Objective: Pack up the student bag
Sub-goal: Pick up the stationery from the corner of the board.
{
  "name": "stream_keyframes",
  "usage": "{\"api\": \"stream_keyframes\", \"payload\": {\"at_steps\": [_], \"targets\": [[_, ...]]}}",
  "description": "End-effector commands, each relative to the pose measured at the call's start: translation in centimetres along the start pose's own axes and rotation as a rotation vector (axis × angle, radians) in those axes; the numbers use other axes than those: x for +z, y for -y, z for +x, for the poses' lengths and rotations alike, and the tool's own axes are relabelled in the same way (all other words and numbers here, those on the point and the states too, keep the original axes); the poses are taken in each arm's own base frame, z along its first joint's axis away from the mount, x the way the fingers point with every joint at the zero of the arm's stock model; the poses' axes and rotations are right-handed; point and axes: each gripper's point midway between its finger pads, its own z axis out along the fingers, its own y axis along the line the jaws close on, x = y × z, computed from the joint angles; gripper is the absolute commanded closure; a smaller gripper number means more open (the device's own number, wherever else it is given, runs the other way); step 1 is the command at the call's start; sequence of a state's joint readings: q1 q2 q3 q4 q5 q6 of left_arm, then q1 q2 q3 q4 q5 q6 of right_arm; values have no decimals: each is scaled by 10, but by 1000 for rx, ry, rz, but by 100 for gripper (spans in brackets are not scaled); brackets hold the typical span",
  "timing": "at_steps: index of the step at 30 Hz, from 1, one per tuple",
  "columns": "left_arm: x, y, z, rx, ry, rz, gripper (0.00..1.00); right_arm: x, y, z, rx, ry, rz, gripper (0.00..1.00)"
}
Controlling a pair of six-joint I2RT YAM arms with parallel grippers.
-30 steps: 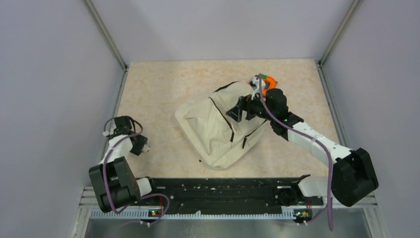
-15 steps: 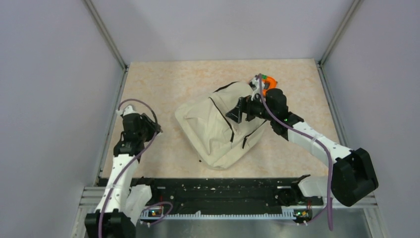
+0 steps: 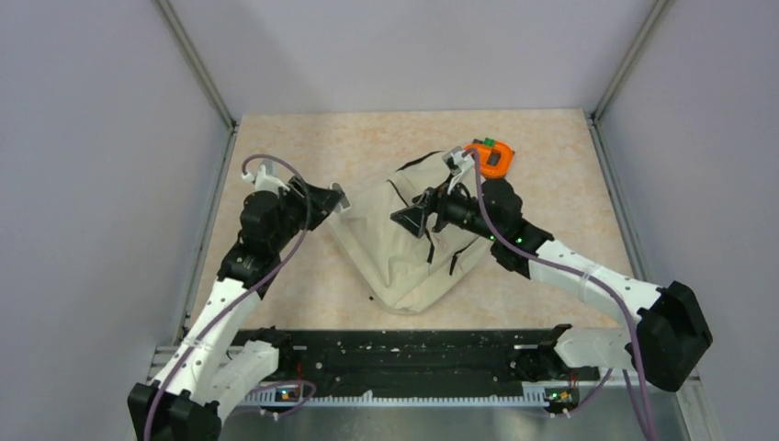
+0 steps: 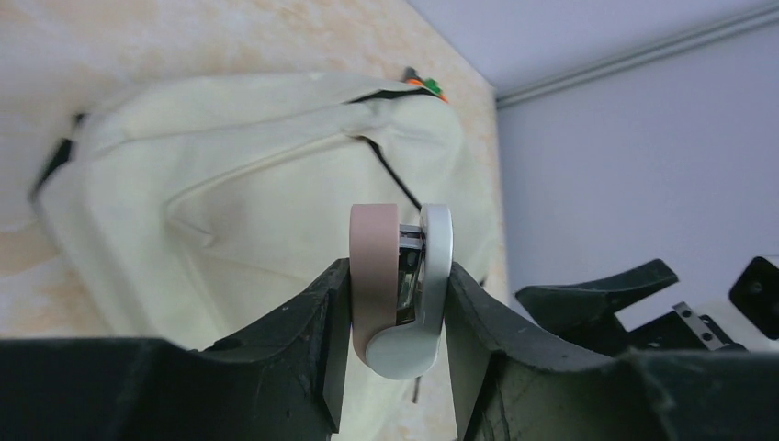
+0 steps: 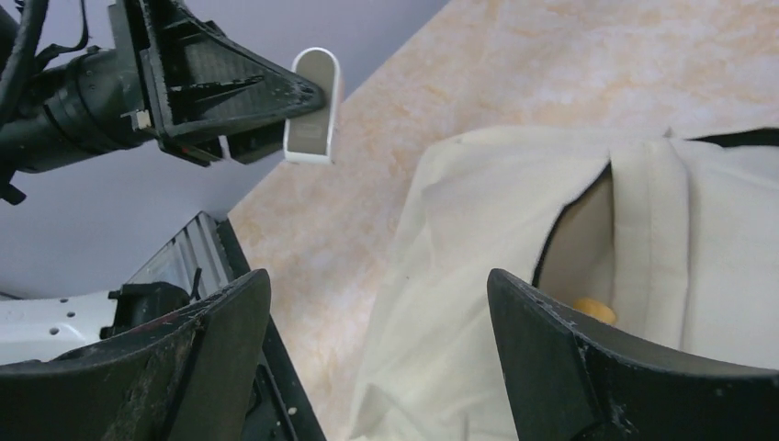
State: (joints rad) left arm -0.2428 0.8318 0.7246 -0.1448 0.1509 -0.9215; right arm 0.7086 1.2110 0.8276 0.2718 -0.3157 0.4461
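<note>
The student bag [image 3: 404,266] is a large cream backpack with black zip lines, lying mid-table; it also fills the left wrist view [image 4: 230,184] and the right wrist view [image 5: 459,230]. My left gripper [image 3: 335,197] [image 4: 398,276] hangs just left of the bag, holding a small pink-and-white object [image 4: 375,266] [image 5: 310,110]. My right gripper [image 3: 411,220] [image 5: 377,294] hovers open over the bag's top, with nothing between its fingers. A zip opening [image 5: 588,239] gapes, and a yellow item [image 5: 595,310] shows inside.
An orange tape-measure-like item [image 3: 491,158] with a green tab lies at the bag's far right corner. Grey walls and metal rails enclose the beige table [image 3: 303,147]. The black base rail [image 3: 413,354] runs along the near edge.
My left arm has swung up from the near left edge and reached right toward the bag. My right gripper has shifted left over the bag, uncovering the orange item.
</note>
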Motion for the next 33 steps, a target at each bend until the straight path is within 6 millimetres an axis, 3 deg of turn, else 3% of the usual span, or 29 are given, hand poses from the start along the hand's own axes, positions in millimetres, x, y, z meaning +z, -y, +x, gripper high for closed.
{"api": "stream_keyframes", "payload": {"at_steps": [1,10,15,19,22,24,25,28,33], "targets": [[4,72,-5,-127,24,248,56,13,-22,-34,-89,155,22,14],[18,105,29,-167,-65,357,56,47,-49,-31,-205,144,0,15],[18,111,38,-171,-84,376,55,57,-35,-32,-220,158,95,18],[19,111,45,-185,-103,382,55,61,-23,-32,-235,171,162,33],[21,109,50,-198,-120,380,55,61,-18,-36,-245,196,188,59],[23,108,51,-205,-123,380,55,60,-16,-38,-247,203,202,67],[24,107,52,-206,-125,377,55,60,-15,-39,-247,208,209,66],[26,107,53,-210,-131,372,55,60,-16,-41,-260,211,206,49],[29,107,56,-216,-144,370,55,62,-20,-46,-281,223,183,45]]}}
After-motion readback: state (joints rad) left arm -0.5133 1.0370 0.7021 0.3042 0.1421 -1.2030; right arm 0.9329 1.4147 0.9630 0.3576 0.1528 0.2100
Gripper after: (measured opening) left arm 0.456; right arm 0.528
